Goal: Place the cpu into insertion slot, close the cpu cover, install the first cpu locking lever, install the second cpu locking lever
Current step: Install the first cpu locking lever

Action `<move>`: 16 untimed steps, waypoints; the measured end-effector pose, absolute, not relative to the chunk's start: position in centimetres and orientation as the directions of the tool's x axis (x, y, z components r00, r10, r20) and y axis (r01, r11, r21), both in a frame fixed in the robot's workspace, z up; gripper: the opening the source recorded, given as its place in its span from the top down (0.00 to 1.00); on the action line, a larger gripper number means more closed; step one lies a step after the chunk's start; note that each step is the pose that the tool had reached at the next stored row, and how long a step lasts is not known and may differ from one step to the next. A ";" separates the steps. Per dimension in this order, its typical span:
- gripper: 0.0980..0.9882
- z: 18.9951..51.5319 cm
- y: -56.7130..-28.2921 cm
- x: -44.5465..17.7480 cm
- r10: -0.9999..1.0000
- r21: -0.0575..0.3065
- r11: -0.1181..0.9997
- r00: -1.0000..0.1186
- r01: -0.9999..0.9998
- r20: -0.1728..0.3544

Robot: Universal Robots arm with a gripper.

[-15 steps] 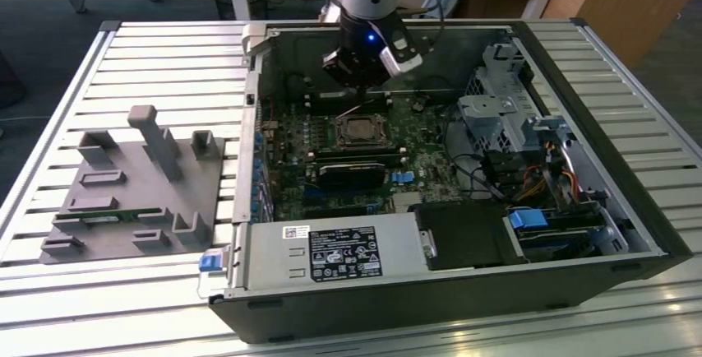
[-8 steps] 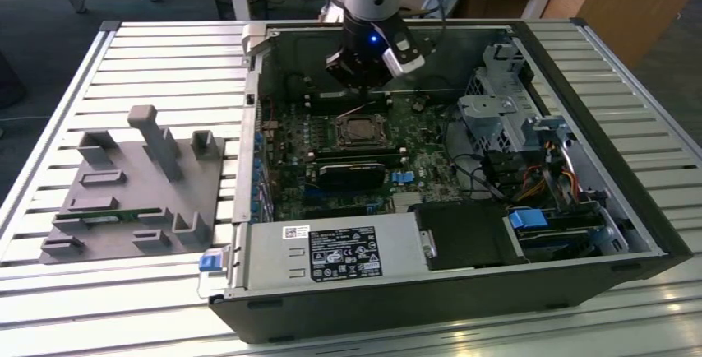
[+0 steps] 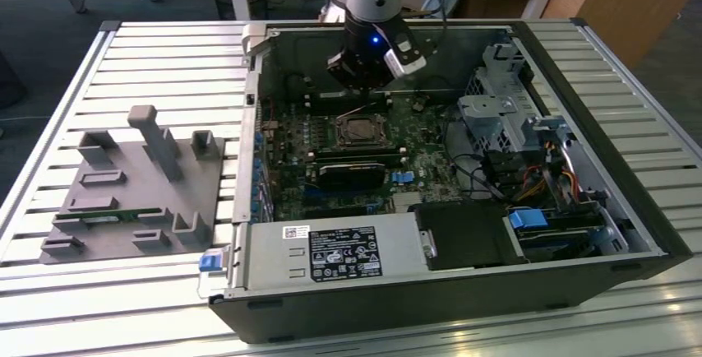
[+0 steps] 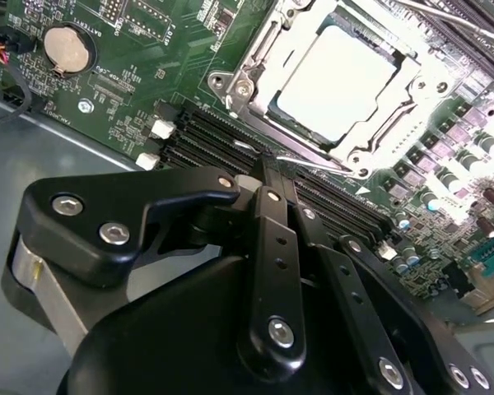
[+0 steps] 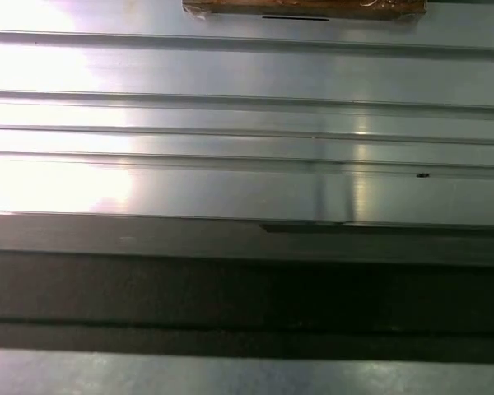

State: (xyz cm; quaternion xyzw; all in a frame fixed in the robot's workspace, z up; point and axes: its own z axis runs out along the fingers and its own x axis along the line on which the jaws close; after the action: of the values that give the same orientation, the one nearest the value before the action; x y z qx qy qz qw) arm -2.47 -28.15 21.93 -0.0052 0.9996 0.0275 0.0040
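The cpu (image 4: 337,78) lies socketed just beyond the gripper (image 4: 267,169).

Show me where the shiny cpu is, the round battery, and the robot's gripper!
cpu (image 4: 337,78): second wrist view, middle of its pale metal face.
round battery (image 4: 68,48): second wrist view, centre of the silver disc.
gripper (image 4: 267,177): second wrist view, tips of the black fingers.

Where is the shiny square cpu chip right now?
The cpu sits in its socket on the green board, framed by the cpu cover, in the second wrist view; the gripper is just beside it, over the black memory slots.
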 end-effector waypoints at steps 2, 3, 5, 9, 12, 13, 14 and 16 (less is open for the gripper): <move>0.98 21.9 -28.2 -2.5 -0.010 0.051 0.999 -1.000 -0.011 -0.008; 0.98 21.9 -28.2 -2.4 -0.010 0.051 0.999 -1.000 -0.011 -0.008; 0.98 21.8 -28.2 -2.3 -0.010 0.051 0.999 -1.000 -0.011 -0.008; 0.98 21.6 -28.2 -2.0 -0.010 0.051 0.999 -1.000 -0.011 -0.008; 0.98 21.4 -28.2 -1.8 -0.010 0.051 0.999 -1.000 -0.011 -0.008; 0.98 21.3 -28.2 -1.8 -0.010 0.051 0.999 -1.000 -0.011 -0.008; 0.98 21.3 -28.2 -1.7 -0.010 0.051 0.999 -1.000 -0.011 -0.008; 0.98 21.1 -28.2 -1.6 -0.010 0.051 0.999 -1.000 -0.011 -0.008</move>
State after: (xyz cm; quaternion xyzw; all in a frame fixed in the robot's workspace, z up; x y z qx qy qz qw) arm -1.64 -28.15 21.12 -0.0052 0.9997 0.0253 0.0039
